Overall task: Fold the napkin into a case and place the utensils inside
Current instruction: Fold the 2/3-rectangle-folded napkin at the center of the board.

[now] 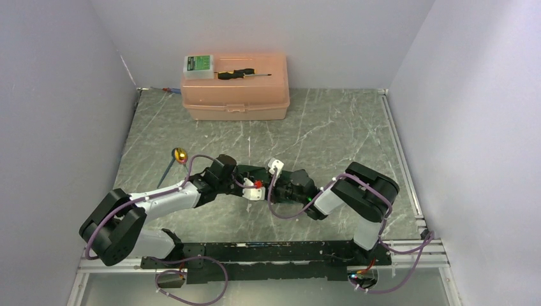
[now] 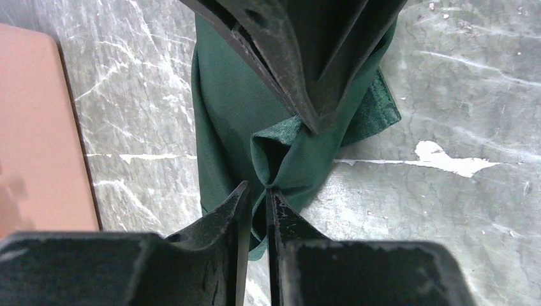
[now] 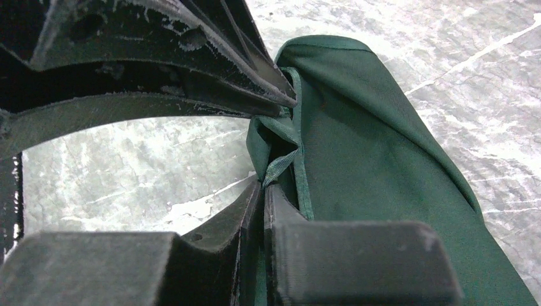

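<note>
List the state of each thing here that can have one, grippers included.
napkin: bunched into folds, pinched by both grippers.
left gripper: shut on a fold of the napkin.
right gripper: shut on the napkin's edge.
gold spoon: lying on the table, not in the napkin, untouched.
peach box: lid closed.
screwdriver: lying flat on the box lid.

The left arm and right arm meet mid-table, barring the way from the near edge to the middle. A box blocks the far edge left of centre, a screwdriver on its lid. A spoon lies toward the left edge, near the left arm. Bare table runs between box and arms and toward the right edge; walls close three sides
</note>
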Motion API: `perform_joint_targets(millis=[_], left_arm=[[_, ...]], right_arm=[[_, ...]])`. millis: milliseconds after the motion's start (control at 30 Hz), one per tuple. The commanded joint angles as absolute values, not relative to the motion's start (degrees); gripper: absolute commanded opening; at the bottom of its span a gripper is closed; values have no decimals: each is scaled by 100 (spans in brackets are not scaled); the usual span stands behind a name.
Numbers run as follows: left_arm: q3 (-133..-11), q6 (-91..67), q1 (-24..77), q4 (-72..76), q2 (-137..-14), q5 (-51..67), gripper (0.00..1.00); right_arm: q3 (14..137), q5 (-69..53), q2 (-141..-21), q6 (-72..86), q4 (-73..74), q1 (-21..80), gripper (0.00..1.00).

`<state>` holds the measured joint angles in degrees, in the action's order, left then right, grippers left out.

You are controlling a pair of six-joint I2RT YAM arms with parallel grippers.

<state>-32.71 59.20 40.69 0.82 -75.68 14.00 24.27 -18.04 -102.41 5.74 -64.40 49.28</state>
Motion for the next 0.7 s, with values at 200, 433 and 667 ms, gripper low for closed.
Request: perform_joint_targets(millis=[200, 433, 667], left_arm=[[-3398, 5494, 4049, 9, -7386, 1511, 35], [-3419, 5428, 4049, -122, -7368, 1703, 36], [-3548, 5158, 4051, 148, -7516, 1535, 23]], right_arm=[[2735, -1600, -10184, 874, -6722, 4930, 0], [2725, -1345, -10264, 980, -6543, 4869, 0], [2692, -1518, -10358, 1105, -6341, 4817, 0]])
